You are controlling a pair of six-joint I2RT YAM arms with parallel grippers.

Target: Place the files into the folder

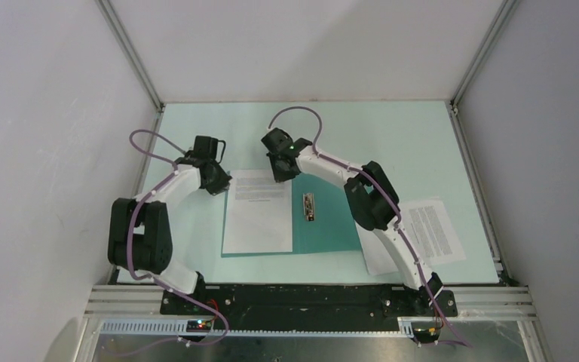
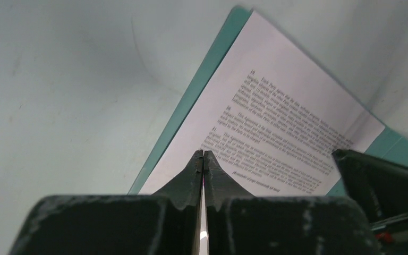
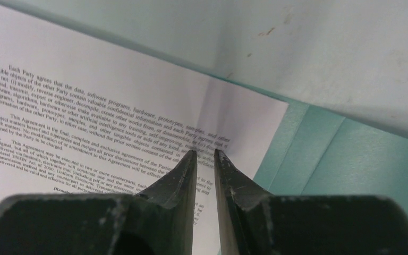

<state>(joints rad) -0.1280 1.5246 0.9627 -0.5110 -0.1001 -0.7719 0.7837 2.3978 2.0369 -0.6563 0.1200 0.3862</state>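
The teal folder (image 1: 332,219) lies open and flat at the table's middle, with its metal clip (image 1: 309,206) just right of the spine. One white sheet (image 1: 258,215) lies on the folder's left half, text at the far end. A second sheet (image 1: 431,230) lies on the table to the right, partly under the right arm. My left gripper (image 1: 219,181) is shut and empty at the first sheet's far left corner (image 2: 287,101), its tips (image 2: 203,154) over the paper. My right gripper (image 1: 280,175) is slightly open over the sheet's far right corner (image 3: 85,106), tips (image 3: 205,153) just above the printed text.
The pale green table (image 1: 392,143) is enclosed by white walls with metal frame posts at the back corners (image 1: 154,102). The arm bases sit on a black rail (image 1: 301,298) at the near edge. The right arm's elbow (image 1: 373,200) hangs at the folder's right edge.
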